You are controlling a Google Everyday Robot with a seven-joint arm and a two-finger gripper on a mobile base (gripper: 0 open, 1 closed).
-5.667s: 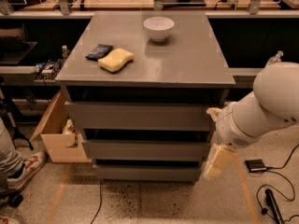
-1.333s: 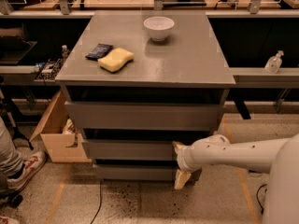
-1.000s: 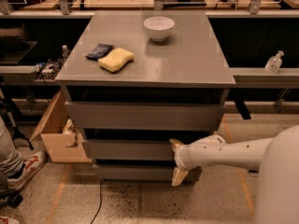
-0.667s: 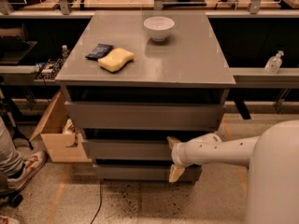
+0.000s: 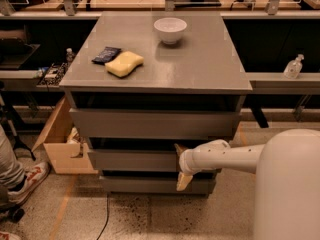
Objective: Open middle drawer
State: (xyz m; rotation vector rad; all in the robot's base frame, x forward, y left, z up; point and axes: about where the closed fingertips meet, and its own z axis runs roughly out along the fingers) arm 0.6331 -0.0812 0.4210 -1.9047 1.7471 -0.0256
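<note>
The grey cabinet shows three stacked drawer fronts. The middle drawer is the second front, flat and without a handle, with a dark gap above it. My white arm reaches in from the lower right. My gripper is at the right part of the middle drawer's front. One tan finger sits at the drawer's top edge and the other tan finger hangs below its bottom edge, so the fingers straddle the front.
On the cabinet top lie a white bowl, a yellow sponge and a dark packet. An open cardboard box stands on the floor at the left, next to a person's shoe. A clear bottle is on the right shelf.
My arm has swung down from the cabinet's right side and slid the gripper leftward along the middle drawer's front. The drawer itself has not visibly moved.
</note>
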